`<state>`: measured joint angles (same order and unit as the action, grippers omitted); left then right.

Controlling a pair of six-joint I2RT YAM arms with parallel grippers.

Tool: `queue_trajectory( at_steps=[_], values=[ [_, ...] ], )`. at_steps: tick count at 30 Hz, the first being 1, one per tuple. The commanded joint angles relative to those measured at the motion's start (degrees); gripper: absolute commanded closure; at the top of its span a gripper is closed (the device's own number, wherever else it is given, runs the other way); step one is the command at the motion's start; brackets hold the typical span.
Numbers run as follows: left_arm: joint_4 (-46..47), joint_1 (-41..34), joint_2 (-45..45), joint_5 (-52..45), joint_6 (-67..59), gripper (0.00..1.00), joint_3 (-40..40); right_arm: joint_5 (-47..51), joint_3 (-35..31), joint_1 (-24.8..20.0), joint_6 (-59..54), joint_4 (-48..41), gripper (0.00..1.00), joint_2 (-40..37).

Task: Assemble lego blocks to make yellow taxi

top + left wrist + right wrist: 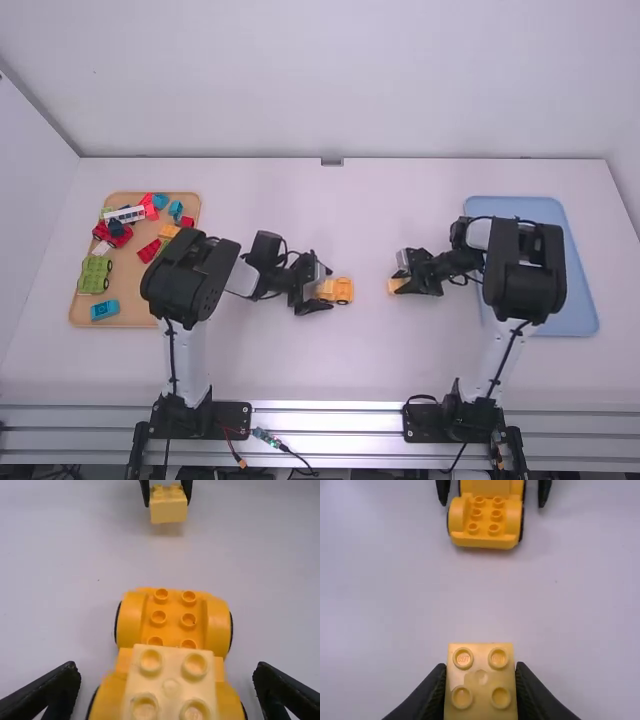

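Yellow wheeled base (173, 617) sits on the white table (350, 365) between the arms, pale yellow four-stud block (171, 680) on top, left gripper (323, 288) released, fingers spread either side with gaps, right gripper (398, 283) well apart from the base, clenched on a second pale block (480, 680), studs up.

The car (342, 290) lies between the left toy tray (135, 288) and right tray (584, 305).

Yellow block (480, 692) in right tool (401, 284), yellow car (484, 539) apart
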<state>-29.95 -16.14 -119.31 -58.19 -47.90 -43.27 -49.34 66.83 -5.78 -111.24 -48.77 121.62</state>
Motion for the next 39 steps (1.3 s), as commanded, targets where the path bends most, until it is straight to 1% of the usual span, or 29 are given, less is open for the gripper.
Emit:
queue_trajectory(
  at_steps=[1,2,5,10,11,13,15,23,24,26,28,29,31,32,33,35,39],
  values=[
    [1.1,-0.9,-0.3,-0.7,-0.7,0.24,-1.2,-1.5,2.0,1.9,1.5,-1.7,0.91,0.9],
    [1.1,-1.2,-0.3,-0.6,-0.5,0.24,-1.4,-2.0,2.5,2.5,2.1,-2.0,0.93,0.9],
    [0.8,-1.7,-0.3,-0.1,-0.6,0.26,-1.2,-2.5,3.7,4.1,4.1,-2.9,0.92,0.9],
    [0.7,-3.1,-0.3,5.2,-0.6,0.26,-0.4,-3.8,4.8,6.7,8.2,-2.6,0.92,0.9],
    [0.5,-3.4,-0.3,5.4,-0.6,0.28,-0.2,-3.8,4.9,7.4,8.6,-2.6,0.92,0.9],
    [0.4,-3.4,-0.3,5.2,-0.6,0.28,-0.2,-3.9,4.9,7.8,9.2,-2.6,0.92,0.9],
    [0.4,-3.4,-0.3,5.2,-0.5,0.32,-0.3,-5.7,4.8,8.8,9.5,-2.4,0.93,0.9],
    [1.0,-3.4,-0.3,5.2,-0.1,0.33,-0.9,-8.8,4.2,9.2,10.2,-2.4,0.95,-0.2],
    [1.0,-3.4,-0.3,5.2,-0.1,0.34,-1.0,-8.9,3.6,9.3,11.3,-1.2,0.93,-1.0],
    [1.0,-3.4,-0.3,5.2,-0.1,0.34,-1.0,-8.3,2.6,9.3,14.0,1.0,0.95,-2.1],
    [1.0,-3.4,-0.3,5.2,-0.1,0.35,-0.8,-7.6,0.5,9.6,20.4,6.7,0.95,-4.0],
    [1.0,-3.4,-0.3,5.2,-0.1,0.35,-0.8,-7.4,0.3,9.6,20.8,7.1,0.95,-4.1],
    [1.0,-3.4,-0.3,5.3,-0.1,0.36,-0.8,-5.0,-2.4,11.0,25.9,12.4,0.95,-6.3],
    [0.8,-3.4,-0.3,5.3,-0.1,0.36,-0.7,-2.8,-4.7,12.4,28.9,16.3,0.96,-7.9],
    [0.8,-3.4,-0.3,5.3,-0.1,0.36,-0.7,-2.8,-4.7,12.4,28.9,16.3,0.96,-7.9],
    [0.9,-3.4,-0.3,5.3,-0.1,0.36,-0.6,-1.0,-8.3,14.5,32.4,22.5,0.99,-10.2],
    [0.7,-3.4,-0.3,5.3,-0.1,0.37,-0.6,1.0,-12.8,16.8,37.7,29.6,1.0,-13.2]
  ],
)
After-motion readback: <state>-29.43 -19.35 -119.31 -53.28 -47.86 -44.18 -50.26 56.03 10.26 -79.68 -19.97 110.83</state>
